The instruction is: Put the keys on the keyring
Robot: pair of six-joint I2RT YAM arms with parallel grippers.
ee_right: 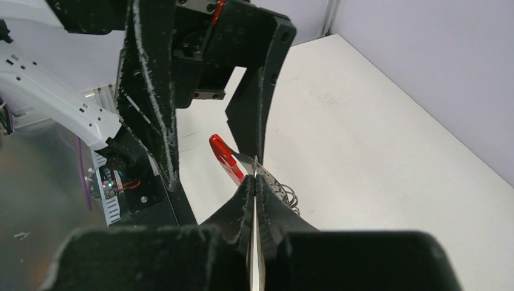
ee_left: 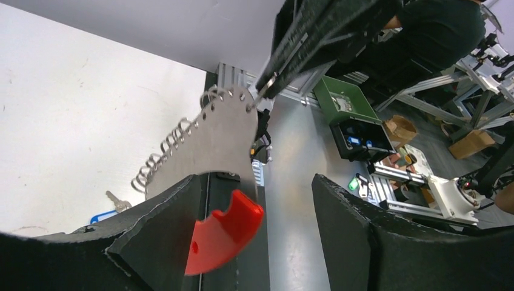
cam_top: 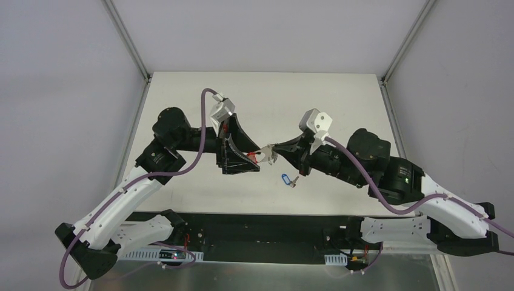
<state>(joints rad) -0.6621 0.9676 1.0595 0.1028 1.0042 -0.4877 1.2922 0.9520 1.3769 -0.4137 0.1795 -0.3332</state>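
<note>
The keys, a small dark key [cam_top: 293, 180] on a blue tag [cam_top: 284, 178], lie on the white table just below the two grippers. They also show in the left wrist view [ee_left: 112, 203]. The keyring hangs in the air: silver rings [ee_left: 163, 151] along a thin grey plate [ee_left: 218, 139], with a red curved strip [ee_left: 224, 233]. My right gripper [cam_top: 271, 151] is shut on the plate's edge [ee_right: 254, 182]. My left gripper [cam_top: 250, 159] is open, its jaws wide apart around the red strip, which sits close to one finger [ee_left: 163, 230].
The white table [cam_top: 339, 103] has metal frame posts [cam_top: 127, 42] at its back corners. A black base rail [cam_top: 254, 233] runs along the near edge. Beyond that edge the left wrist view shows a green box [ee_left: 342, 103] and other equipment.
</note>
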